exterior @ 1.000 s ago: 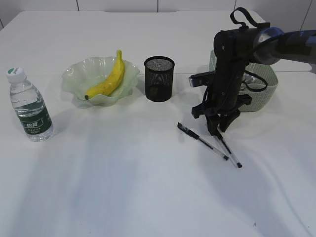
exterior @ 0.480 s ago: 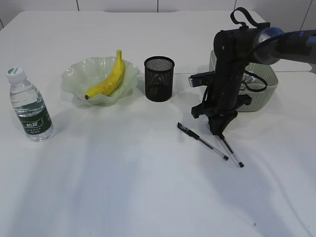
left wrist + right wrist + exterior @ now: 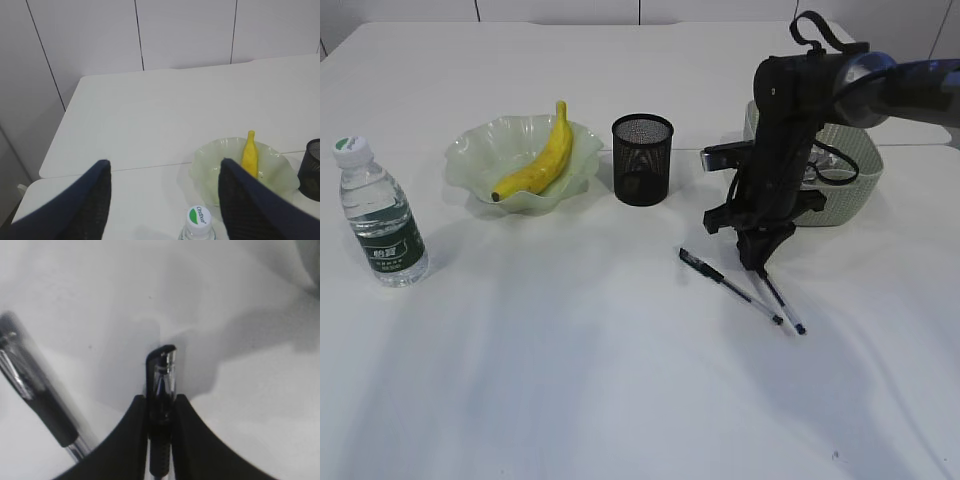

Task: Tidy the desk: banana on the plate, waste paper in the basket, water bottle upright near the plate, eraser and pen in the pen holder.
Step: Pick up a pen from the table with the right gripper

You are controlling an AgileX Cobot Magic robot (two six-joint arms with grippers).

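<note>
While the left end effector [image 3: 162,200] is being held apart above the water bottle [image 3: 198,225], one pen [image 3: 161,405], at four o'clock from the pen holder [image 3: 642,158] on the tabletop [image 3: 570,370], is being clamped by the right end effector [image 3: 161,412].

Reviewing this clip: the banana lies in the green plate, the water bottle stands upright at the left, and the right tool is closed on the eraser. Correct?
Not quite. The right tool is closed on a pen, not an eraser, as the right wrist view shows. The banana does lie in the green plate, and the water bottle stands upright at the left.
</note>
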